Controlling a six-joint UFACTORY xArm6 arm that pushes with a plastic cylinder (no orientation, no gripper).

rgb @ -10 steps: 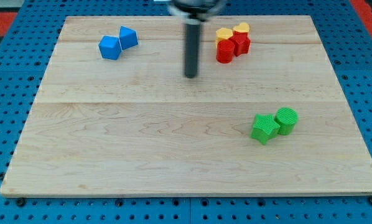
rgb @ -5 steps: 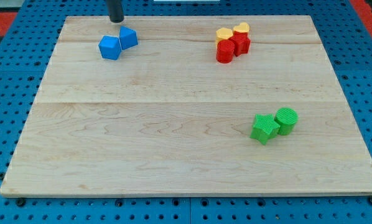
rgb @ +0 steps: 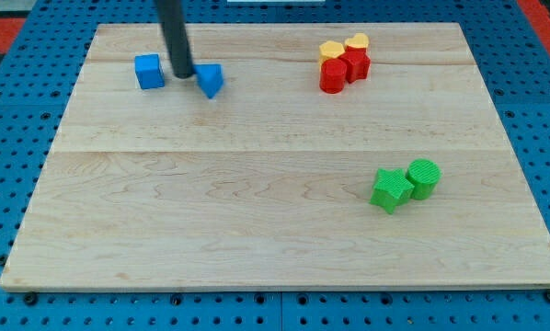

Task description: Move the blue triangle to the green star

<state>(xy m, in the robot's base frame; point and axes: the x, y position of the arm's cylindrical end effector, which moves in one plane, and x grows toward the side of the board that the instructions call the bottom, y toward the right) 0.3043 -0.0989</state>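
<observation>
The blue triangle [rgb: 210,80] lies on the wooden board [rgb: 257,211] at the upper left. My tip [rgb: 181,74] is down on the board just left of the triangle, between it and a blue cube [rgb: 148,71]. The tip is close to the triangle; I cannot tell if they touch. The green star [rgb: 389,189] lies at the lower right, far from the triangle, with a green cylinder [rgb: 423,177] against its right side.
At the view's top right is a tight cluster: a red cylinder [rgb: 332,76], a red block [rgb: 356,64], and two yellow blocks [rgb: 331,50] [rgb: 356,42] behind them. A blue pegboard [rgb: 8,165] surrounds the board.
My tip moved from mid-board to the top left, then in between the two blue blocks. They have parted: the triangle slid right and down, the cube shifted left.
</observation>
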